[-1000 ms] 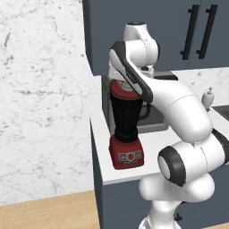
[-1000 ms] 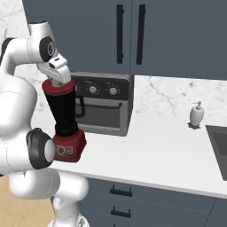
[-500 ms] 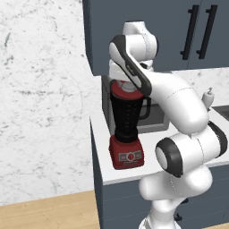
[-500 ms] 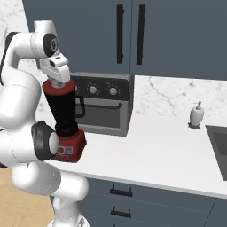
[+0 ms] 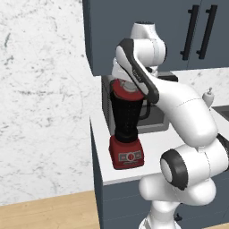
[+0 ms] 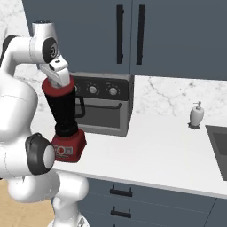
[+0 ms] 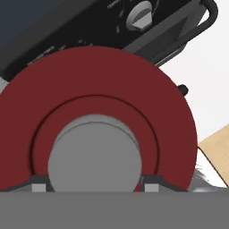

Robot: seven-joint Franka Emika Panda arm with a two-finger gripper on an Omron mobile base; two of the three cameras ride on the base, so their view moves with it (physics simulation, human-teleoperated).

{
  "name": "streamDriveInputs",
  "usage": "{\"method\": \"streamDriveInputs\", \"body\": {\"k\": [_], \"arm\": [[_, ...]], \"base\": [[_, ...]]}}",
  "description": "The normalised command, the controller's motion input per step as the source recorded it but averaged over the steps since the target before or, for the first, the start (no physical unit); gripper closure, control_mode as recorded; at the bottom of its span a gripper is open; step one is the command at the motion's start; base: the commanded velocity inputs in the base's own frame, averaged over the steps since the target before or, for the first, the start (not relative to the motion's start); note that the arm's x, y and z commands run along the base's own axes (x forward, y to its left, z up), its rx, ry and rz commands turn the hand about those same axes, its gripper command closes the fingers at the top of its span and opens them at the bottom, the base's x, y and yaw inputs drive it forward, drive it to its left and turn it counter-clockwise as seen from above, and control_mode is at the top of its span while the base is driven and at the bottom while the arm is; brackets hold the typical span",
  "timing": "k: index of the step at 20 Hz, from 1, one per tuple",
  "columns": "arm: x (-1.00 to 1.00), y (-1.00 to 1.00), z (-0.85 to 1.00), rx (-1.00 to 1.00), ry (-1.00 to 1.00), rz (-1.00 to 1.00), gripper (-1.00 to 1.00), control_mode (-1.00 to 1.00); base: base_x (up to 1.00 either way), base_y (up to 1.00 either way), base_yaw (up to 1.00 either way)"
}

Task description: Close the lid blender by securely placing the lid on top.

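We find the blender (image 5: 126,134) standing at the left end of the counter (image 6: 168,159), near its front edge, its red base on the white top and its dark jar rising just in front of the toaster oven (image 6: 104,104). The lid (image 5: 128,89) sits on the mouth of the jar, seen as a red rim in the left base view and as a red band under the hand in the right base view (image 6: 56,91). The gripper (image 7: 95,185) is directly above the lid; in the hand view its 2 fingertips (image 7: 39,184) stand on either side of the pale grey knob (image 7: 94,154), close against it, so we read the pincer as pinching the knob, though actual contact at the pads is cut off by the bottom of the view. The hand view alone gives us the lid's full face, a red disc with a raised ring around the knob, and the oven's dial and handle beyond it. The 2 base views alone show the blender's base with its round buttons, the jar's side handle toward the oven, and the arm arching over from the front of the counter. The right base view adds a soap dispenser (image 6: 197,115) far along the counter, beside the sink (image 6: 218,144), and dark cabinet doors (image 6: 133,31) above.
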Motion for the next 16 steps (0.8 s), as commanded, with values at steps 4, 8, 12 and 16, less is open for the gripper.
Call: {"method": "streamDriveInputs", "body": {"k": [4, 8, 12, 16], "arm": [[-0.23, 0.00, -0.02, 0.00, -0.04, 0.00, 1.00, -1.00], [0.03, 0.15, -0.53, -0.08, 0.11, 0.00, 1.00, -1.00], [0.10, 0.11, -0.48, -0.07, 0.21, 0.00, 1.00, -1.00], [-0.06, 0.16, -0.69, -0.07, 0.16, 0.00, 1.00, -1.00]], "base": [[0.00, 0.00, 0.00], [0.00, 0.00, 0.00], [0.00, 0.00, 0.00], [0.00, 0.00, 0.00]]}}
